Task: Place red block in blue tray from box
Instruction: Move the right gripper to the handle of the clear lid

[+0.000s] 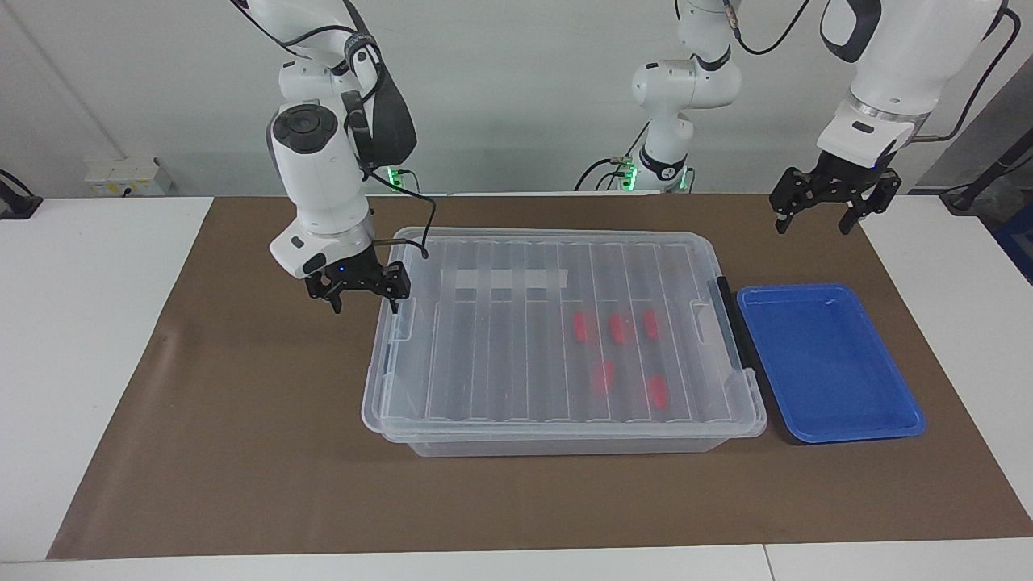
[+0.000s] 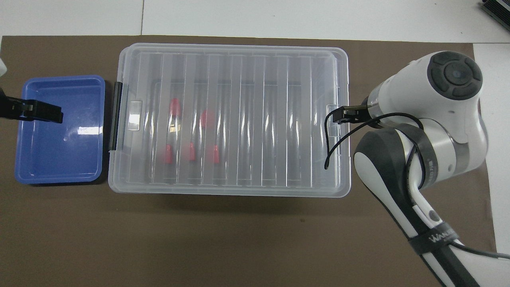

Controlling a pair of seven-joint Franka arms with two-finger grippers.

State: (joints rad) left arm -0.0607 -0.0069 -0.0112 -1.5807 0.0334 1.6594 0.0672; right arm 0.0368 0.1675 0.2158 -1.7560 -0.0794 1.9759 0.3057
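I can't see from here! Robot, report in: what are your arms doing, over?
Right end effector open, at the box's end. Left end effector open, waiting above the table near the blue tray. Red blocks inside. Lid shut, in the way.

A plain white wall [image 1: 516, 97] stands at the white table [image 1: 81, 339] topped by a brown mat [image 1: 266, 452].

The box [image 1: 557, 339] sits mid-mat [image 1: 242, 452] on the desk [image 1: 81, 339], lid on, five red blocks [image 1: 615, 328] inside toward the left arm's end. The blue tray [image 1: 831, 363] lies just beside it at that end.
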